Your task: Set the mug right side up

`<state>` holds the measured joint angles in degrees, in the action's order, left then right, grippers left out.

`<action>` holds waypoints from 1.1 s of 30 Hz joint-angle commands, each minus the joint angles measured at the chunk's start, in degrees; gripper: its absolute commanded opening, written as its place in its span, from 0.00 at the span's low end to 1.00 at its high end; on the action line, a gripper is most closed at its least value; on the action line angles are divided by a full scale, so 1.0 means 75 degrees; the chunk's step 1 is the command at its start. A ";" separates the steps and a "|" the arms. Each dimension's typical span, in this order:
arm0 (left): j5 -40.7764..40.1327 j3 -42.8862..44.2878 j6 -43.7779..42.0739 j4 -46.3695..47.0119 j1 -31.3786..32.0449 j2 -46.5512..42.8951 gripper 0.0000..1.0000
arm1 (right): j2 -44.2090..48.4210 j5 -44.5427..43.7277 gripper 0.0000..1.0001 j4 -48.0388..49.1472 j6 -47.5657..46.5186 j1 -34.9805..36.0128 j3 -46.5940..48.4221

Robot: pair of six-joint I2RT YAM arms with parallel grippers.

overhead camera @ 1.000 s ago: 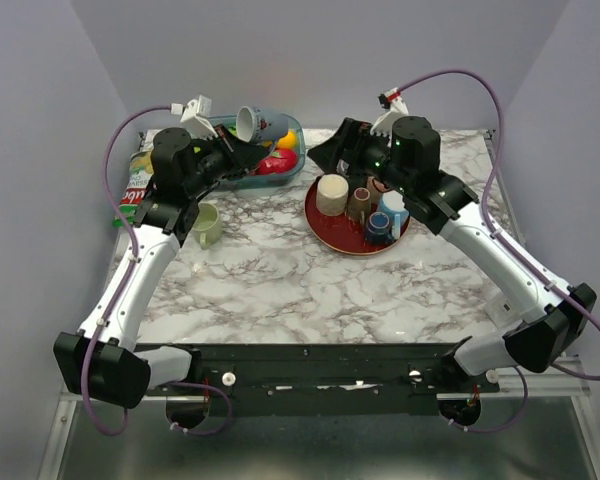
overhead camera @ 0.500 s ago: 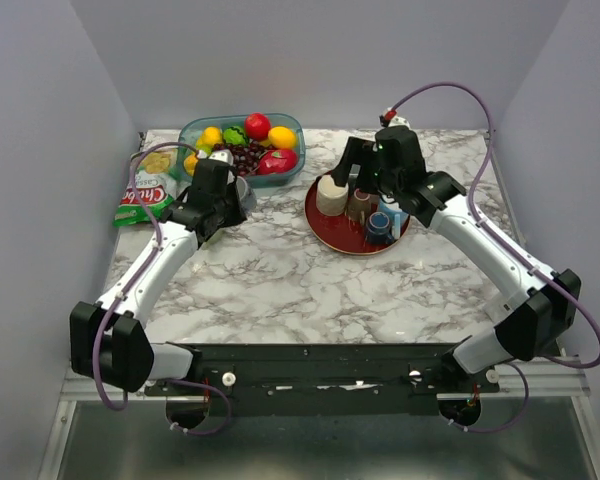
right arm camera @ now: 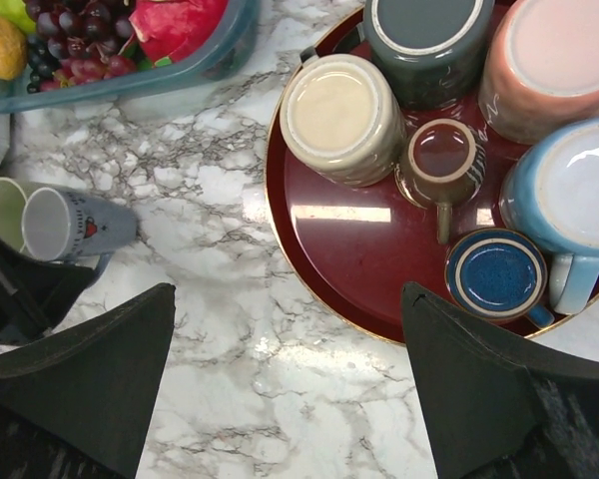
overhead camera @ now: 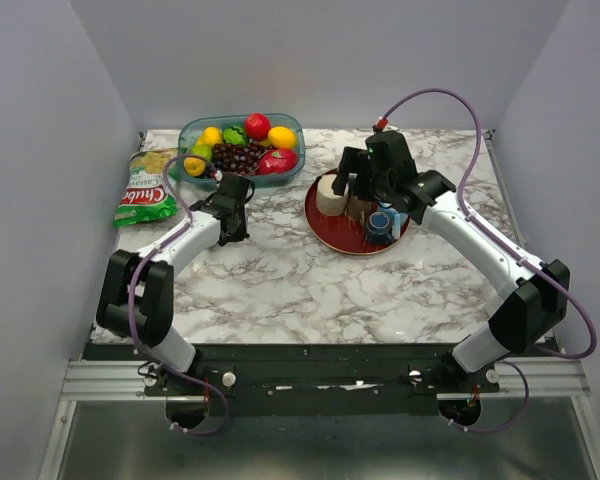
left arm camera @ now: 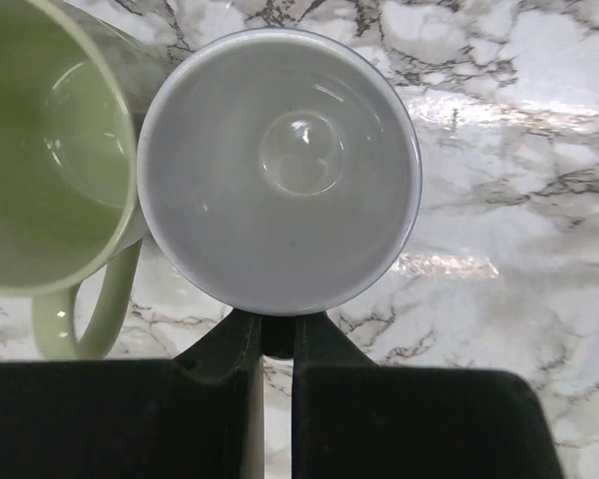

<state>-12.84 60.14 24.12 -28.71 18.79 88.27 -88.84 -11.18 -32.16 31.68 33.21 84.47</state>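
Note:
A pale grey mug (left arm camera: pixel 280 170) stands mouth up on the marble table, touching an upright light green mug (left arm camera: pixel 40 150) on its left. My left gripper (left arm camera: pixel 278 334) is shut on the grey mug at its near side, low over the table. In the right wrist view both mugs show at far left, grey mug (right arm camera: pixel 80 222) and green mug (right arm camera: pixel 2 210). In the top view my left gripper (overhead camera: pixel 232 203) covers them. My right gripper (right arm camera: pixel 288 299) is open and empty, hovering over the red tray's left edge (right arm camera: pixel 285 215); it also shows in the top view (overhead camera: pixel 352 180).
The red tray (overhead camera: pixel 325 228) holds several mugs, among them a cream one (right arm camera: pixel 341 118), a small brown one (right arm camera: pixel 441 160) and a small blue one (right arm camera: pixel 497 274). A clear bin of fruit (overhead camera: pixel 242 142) stands at the back left. A chips bag (overhead camera: pixel 148 190) lies at the left edge.
My left arm has come down from over the fruit bin with the grey mug to the table beside the green mug. My right gripper has shifted slightly over the tray.

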 commanded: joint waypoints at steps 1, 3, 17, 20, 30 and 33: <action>-0.0526 0.0208 -0.0251 0.0768 0.0050 0.0651 0.00 | -0.0155 -0.0185 1.00 -0.0223 0.0065 -0.0104 0.0011; -0.0584 0.0290 -0.0251 0.0863 0.0050 0.0793 0.00 | -0.0167 -0.0185 1.00 -0.0235 0.0065 -0.0116 0.0000; -0.0538 -0.0003 -0.0263 0.1015 0.0050 0.0912 0.43 | -0.0295 -0.0314 1.00 -0.0516 0.0088 -0.0174 -0.0118; -0.0514 0.0032 -0.0228 0.0957 0.0038 0.0724 0.57 | -0.0424 -0.0372 1.00 -0.0784 -0.0029 -0.0186 0.0011; -0.0222 0.0395 -0.0087 0.0559 0.0120 -0.0530 0.78 | -0.0366 -0.1298 1.00 -0.1266 -0.0614 -0.0467 -0.0970; -0.0280 0.0547 0.0018 0.0406 0.0120 -0.0870 0.87 | -0.0342 -0.1391 1.00 -0.1184 -0.0778 -0.0608 -0.1370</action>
<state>-15.49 61.54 22.72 -23.92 19.29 85.91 -92.36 -17.12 -39.13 28.42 30.02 78.17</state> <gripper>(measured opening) 0.820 0.996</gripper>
